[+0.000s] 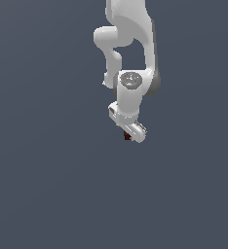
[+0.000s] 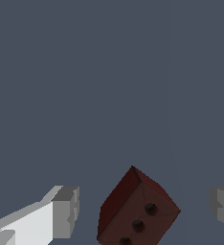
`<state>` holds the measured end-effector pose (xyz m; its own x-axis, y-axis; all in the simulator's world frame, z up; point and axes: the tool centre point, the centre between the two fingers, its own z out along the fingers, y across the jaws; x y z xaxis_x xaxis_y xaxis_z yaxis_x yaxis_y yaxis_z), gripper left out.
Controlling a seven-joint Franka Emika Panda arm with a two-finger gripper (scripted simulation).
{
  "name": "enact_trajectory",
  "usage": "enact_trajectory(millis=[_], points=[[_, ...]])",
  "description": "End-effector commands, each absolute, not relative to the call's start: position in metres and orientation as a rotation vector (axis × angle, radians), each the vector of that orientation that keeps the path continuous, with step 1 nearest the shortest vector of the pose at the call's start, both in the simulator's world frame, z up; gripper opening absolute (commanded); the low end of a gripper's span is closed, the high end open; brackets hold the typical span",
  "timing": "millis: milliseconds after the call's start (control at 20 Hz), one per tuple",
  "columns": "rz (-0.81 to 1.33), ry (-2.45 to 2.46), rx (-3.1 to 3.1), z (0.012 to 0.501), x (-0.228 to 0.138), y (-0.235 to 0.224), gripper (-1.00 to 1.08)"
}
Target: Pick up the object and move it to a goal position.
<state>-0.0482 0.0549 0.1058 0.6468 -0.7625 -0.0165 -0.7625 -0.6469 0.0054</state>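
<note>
The object (image 2: 138, 208) is a dark red-brown block with small round dimples on one face, turned at an angle on the grey floor. In the wrist view it lies between the two fingers of my gripper (image 2: 143, 209), with a gap on each side. The two fingertips stand about equally far from the block. The gripper is open and touches nothing. In the exterior view the white arm reaches down from above. There the gripper (image 1: 130, 132) hides most of the object (image 1: 127, 136), which shows only as a dark speck under the hand.
A plain dark grey surface (image 1: 47, 185) fills both views. No other object, container or edge shows.
</note>
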Motion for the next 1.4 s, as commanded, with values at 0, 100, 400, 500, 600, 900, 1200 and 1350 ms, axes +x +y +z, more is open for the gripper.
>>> enact_trajectory(millis=[0, 100, 400, 500, 600, 900, 1200, 1350], points=[[0.025, 1.406, -2.807, 0.103, -0.052, 0.059, 1.0], [0.024, 1.473, -2.773, 0.101, -0.055, 0.063, 1.0], [0.019, 1.668, -2.661, 0.094, -0.065, 0.073, 1.0], [0.017, 1.732, -2.62, 0.092, -0.068, 0.076, 1.0], [0.015, 1.794, -2.578, 0.089, -0.071, 0.079, 1.0], [0.008, 1.966, -2.45, 0.084, -0.081, 0.087, 1.0], [0.003, 2.081, -2.353, 0.08, -0.088, 0.092, 1.0], [0.002, 2.118, -2.321, 0.078, -0.09, 0.094, 1.0]])
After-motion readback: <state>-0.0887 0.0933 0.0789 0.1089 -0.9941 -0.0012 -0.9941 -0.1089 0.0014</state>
